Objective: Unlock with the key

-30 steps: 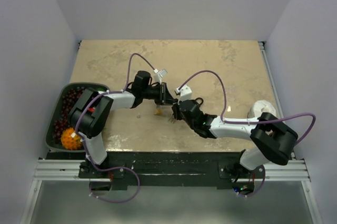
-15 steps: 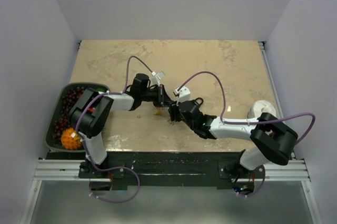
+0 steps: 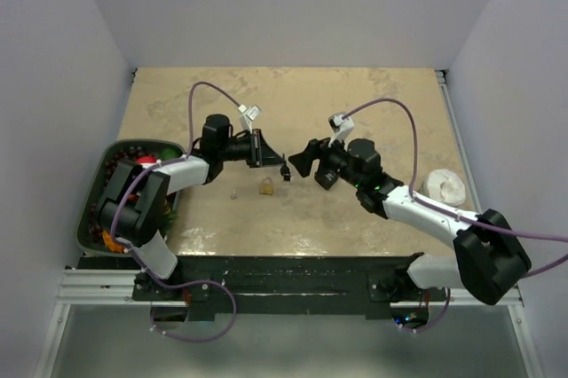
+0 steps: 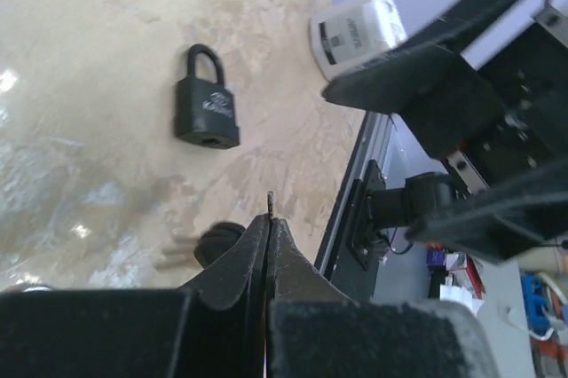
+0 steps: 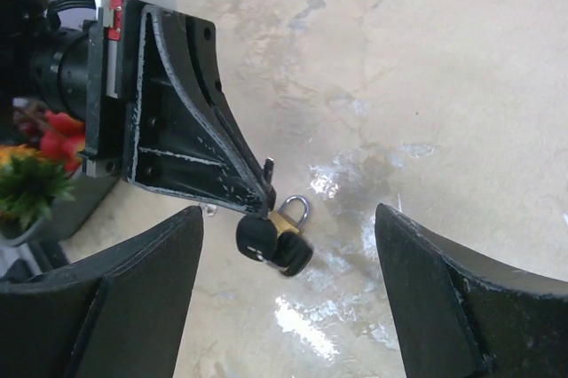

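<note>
Right gripper (image 3: 306, 169) had pulled away rightward, jaws wide and empty | left gripper (image 4: 269, 223) pinched shut, key (image 5: 257, 238) dangling from its tip | padlock (image 4: 206, 112) lay on table (image 3: 373, 112), apparently locked; unlocking all remained

White arms (image 3: 417, 211), black joints (image 3: 215, 132); purple cables (image 3: 210, 86); black jaws

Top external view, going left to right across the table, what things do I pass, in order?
Fruit tray → padlock → right pincer → white object. The left pincer, shut on the key, overlaps the padlock's span, so pincer and key are left out.
</note>
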You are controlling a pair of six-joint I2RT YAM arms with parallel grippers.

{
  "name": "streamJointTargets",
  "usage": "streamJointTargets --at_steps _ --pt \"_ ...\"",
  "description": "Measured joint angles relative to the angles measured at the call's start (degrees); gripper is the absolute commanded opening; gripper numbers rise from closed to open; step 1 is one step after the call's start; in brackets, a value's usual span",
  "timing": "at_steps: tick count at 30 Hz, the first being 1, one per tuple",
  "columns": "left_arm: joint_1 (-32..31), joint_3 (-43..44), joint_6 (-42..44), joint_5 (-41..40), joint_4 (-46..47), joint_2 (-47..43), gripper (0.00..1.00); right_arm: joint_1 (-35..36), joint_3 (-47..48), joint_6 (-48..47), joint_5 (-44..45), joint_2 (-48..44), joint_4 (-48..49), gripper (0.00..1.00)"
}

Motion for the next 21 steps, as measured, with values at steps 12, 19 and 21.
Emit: streamJointTargets --at_steps 12,19,21 --pt "0.0 0.0 1.86 10.64 7.45 -6.93 0.0 -9.4 0.02 3.02 -31.43 -2.01 1.86 0.68" --pt "0.0 -1.44 -2.62 13.86 17.66 -8.35 0.0 -9.01 -0.81 5.55 -36.3 -1.95 7.19 0.59" --pt "0.0 -2.45 -4.83 14.56 21.14 -8.35 0.0 -8.2 -1.29 5.97 -36.15 -1.64 8.61 0.56"
